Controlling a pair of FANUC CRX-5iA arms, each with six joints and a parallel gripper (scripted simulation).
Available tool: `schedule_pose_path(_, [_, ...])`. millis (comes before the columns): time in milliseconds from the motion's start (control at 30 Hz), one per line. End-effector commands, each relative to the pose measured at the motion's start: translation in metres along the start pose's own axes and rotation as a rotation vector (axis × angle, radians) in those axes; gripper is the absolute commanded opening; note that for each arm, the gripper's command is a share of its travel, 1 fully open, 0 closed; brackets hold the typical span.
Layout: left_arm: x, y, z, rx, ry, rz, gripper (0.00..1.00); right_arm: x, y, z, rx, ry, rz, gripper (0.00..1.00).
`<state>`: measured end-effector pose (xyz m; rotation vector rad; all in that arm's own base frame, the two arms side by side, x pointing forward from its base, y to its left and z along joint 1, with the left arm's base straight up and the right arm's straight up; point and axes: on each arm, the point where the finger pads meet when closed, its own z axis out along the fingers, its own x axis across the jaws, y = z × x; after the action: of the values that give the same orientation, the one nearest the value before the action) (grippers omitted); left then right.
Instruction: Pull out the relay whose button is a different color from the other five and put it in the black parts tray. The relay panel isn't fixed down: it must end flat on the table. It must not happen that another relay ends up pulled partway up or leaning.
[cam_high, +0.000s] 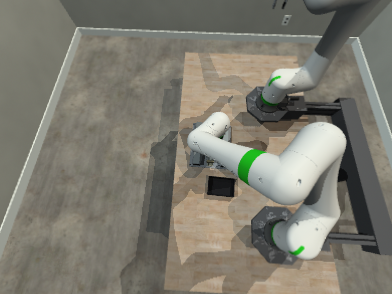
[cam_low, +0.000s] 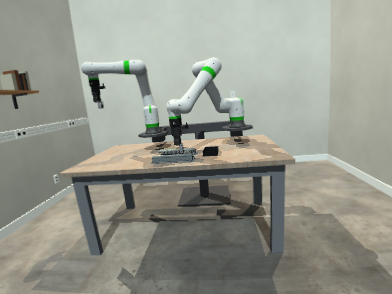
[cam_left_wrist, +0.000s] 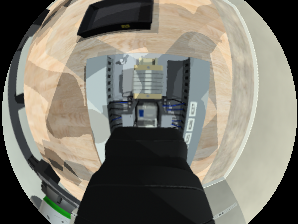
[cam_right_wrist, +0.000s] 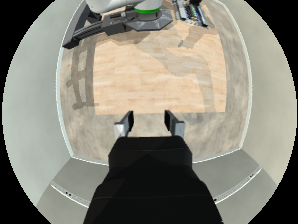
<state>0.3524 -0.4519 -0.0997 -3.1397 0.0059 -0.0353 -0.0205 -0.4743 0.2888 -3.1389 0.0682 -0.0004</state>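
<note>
Partway open, left gripper (cam_low: 177, 143) (cam_left_wrist: 147, 118) around relay (cam_left_wrist: 148, 112)

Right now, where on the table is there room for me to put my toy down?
There's bare wood between the black tray and the table's end on the left arm's side, and more at the other end, past the panel. It's crowded around the panel, where the left tool is down.
</note>
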Motion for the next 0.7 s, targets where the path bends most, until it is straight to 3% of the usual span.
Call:
schedule_pose_path(0, [0.0004, 0.0007, -0.0010, -0.002, 0.008, 0.000, 0.00, -0.0001, 0.0002, -0.0009, -0.002, 0.000, 0.000, 1.00])
schedule_pose_path(667, [-0.0004, 0.0007, -0.0012, -0.002, 0.034, 0.000, 0.00, -0.0001, 0.0002, -0.0009, -0.002, 0.000, 0.000, 1.00])
